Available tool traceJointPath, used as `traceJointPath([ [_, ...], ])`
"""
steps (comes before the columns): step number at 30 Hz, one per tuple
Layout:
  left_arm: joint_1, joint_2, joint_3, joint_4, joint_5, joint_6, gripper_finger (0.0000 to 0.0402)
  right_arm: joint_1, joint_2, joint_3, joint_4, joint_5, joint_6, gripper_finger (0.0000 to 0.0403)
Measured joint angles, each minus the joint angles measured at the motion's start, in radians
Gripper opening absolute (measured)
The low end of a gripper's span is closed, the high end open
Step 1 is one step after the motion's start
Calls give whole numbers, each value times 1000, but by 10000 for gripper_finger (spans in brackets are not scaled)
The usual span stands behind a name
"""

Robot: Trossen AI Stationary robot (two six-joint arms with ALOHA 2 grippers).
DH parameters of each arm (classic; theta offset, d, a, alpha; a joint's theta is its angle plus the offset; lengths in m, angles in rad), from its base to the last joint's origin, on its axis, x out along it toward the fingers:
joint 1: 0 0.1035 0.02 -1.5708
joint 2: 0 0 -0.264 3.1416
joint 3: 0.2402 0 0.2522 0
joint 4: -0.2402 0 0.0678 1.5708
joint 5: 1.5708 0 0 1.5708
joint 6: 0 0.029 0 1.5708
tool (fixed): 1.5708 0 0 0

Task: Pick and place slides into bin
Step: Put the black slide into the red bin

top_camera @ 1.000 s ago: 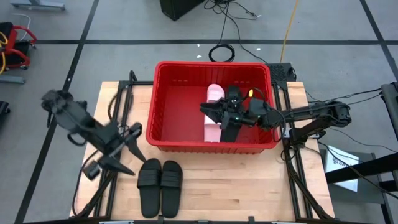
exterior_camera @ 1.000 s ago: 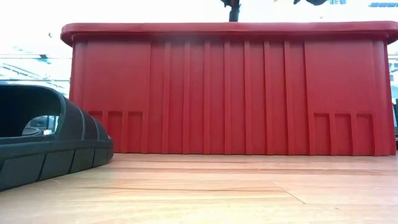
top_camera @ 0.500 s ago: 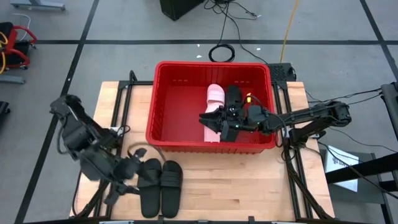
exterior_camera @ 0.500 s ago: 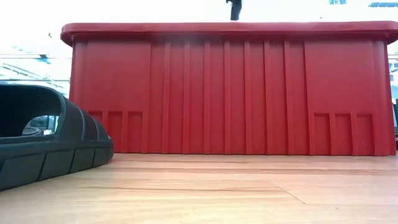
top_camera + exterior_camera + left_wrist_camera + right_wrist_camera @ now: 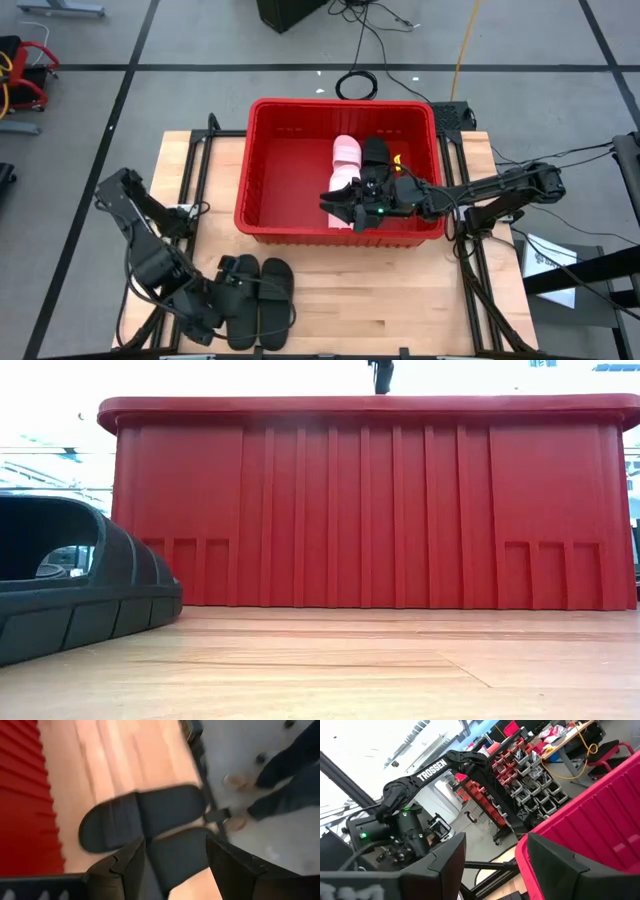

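Two black slides (image 5: pixel 258 300) lie side by side, soles down, on the wooden table near its near edge, left of centre. One also shows in the low view (image 5: pixel 80 590). My left gripper (image 5: pixel 232 283) is open and over the left one (image 5: pixel 175 855); whether it touches, I cannot tell. The red bin (image 5: pixel 262 170) stands at the table's far middle, with a light pink slide (image 5: pixel 346 150) and a black slide (image 5: pixel 375 152) in it. My right gripper (image 5: pixel 338 207) is open and empty above the bin's near right part.
The bin's ribbed near wall (image 5: pixel 370 500) stands just beyond the two slides. The table's left edge lies close to my left arm, and a person's legs (image 5: pixel 285 765) stand on the floor beyond the table's near edge. Bare wood (image 5: pixel 380 300) lies to the right of the slides.
My left gripper has swung from the table's left side toward the near edge, down and rightward to above the two black slides. My right gripper has shifted slightly toward the near edge above the bin. The slides on the table have kept still.
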Motion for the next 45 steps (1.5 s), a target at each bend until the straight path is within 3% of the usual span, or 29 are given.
traceJointPath([
  [7,-9,106,0,-131,-2,50,202,9,-1,0,-22,1,1,201],
  [18,-15,232,0,-118,20,49,202,17,-1,0,-60,1,1,201],
  [25,-27,283,-4,-122,-18,7,202,18,-1,0,-72,1,17,201],
  [45,-47,308,-235,-9,-28,-75,202,18,-1,0,-78,5,27,201],
])
